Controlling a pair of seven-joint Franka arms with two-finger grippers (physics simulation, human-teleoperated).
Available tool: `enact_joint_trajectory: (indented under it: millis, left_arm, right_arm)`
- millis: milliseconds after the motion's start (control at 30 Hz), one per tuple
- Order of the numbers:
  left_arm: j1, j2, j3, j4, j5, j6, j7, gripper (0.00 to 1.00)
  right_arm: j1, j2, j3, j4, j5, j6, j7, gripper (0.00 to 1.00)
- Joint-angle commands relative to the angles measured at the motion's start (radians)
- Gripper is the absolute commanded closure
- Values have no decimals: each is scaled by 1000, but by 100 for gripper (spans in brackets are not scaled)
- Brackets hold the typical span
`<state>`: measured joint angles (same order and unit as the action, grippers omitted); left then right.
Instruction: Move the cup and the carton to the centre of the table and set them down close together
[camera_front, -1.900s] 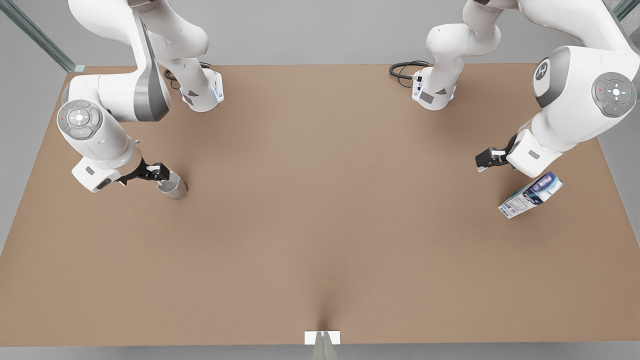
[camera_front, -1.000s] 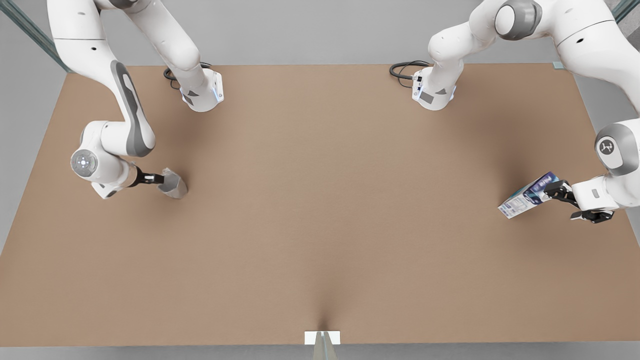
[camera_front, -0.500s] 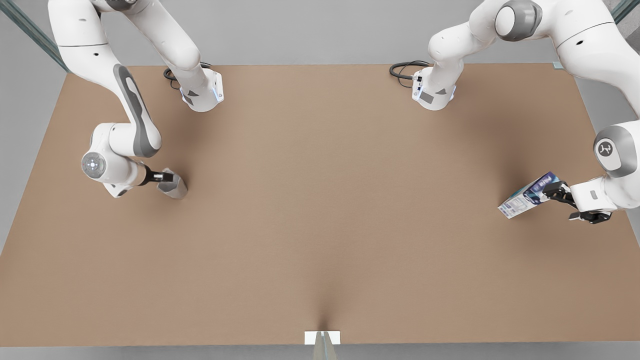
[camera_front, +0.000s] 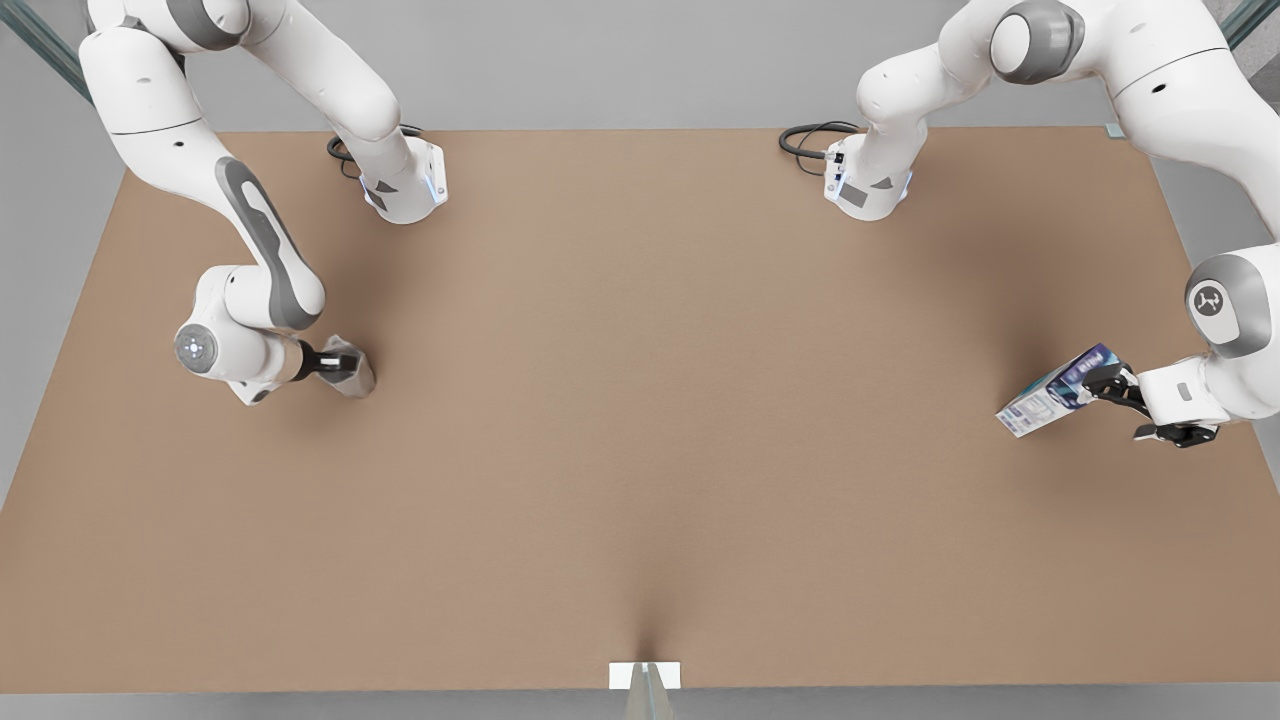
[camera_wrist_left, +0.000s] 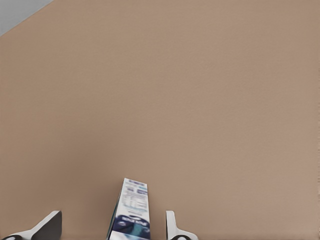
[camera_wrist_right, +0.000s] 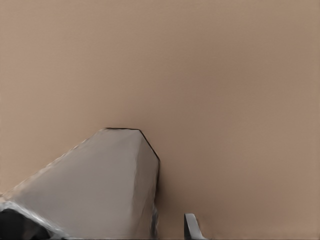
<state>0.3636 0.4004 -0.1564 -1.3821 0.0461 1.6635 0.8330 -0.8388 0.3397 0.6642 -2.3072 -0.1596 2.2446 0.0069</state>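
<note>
The silvery-grey faceted cup (camera_front: 352, 374) rests on the light-brown table (camera_front: 640, 400) at the front view's left. My right gripper (camera_front: 334, 362) reaches it from the left, and the cup (camera_wrist_right: 107, 185) lies between its fingers. One finger (camera_wrist_right: 192, 226) stands a small gap off the cup's side, so the gripper is open. The white, blue and teal carton (camera_front: 1050, 395) lies tilted at the front view's right. My left gripper (camera_front: 1122, 405) is open and straddles the near end of the carton (camera_wrist_left: 131, 212), both fingers (camera_wrist_left: 172, 227) apart from it.
Both arm bases (camera_front: 405, 185) (camera_front: 868, 185) stand at the table's far edge, with a black cable (camera_front: 812, 138) beside the right-hand one. A small white marker (camera_front: 645, 675) sits at the front edge. Bare tabletop stretches between the two objects.
The left gripper swung from behind the carton round to its outer end, then edged closer. The right gripper slid further onto the cup. Cup and carton have not moved.
</note>
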Motion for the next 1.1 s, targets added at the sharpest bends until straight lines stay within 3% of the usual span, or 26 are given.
enact_joint_trajectory:
  millis: [0,33,467,600,700,800,967,1067]
  left_arm:
    - [0,0,0,0,0,-1,2,0]
    - [0,0,0,0,0,-1,0,0]
    - [3,0,0,0,0,2,6,0]
    - [8,5,2,0,0,13,8,0]
    - [32,12,2,-6,35,13,74,0]
    - [67,1,2,-90,44,110,110,0]
    - [35,-123,29,-288,44,254,107,0]
    - [43,-124,32,-299,46,220,110,0]
  right_arm:
    - [3,-1,0,0,0,0,1,73]
    - [4,-4,0,0,0,0,4,78]
    - [17,1,18,46,-5,-23,1,79]
    - [159,13,25,166,9,-56,4,79]
    - [386,130,11,379,32,-94,13,79]
    - [868,281,-293,723,141,-152,15,79]
    - [1420,528,-768,1140,503,-215,35,79]
    - [1514,631,-828,1235,555,-211,104,79]
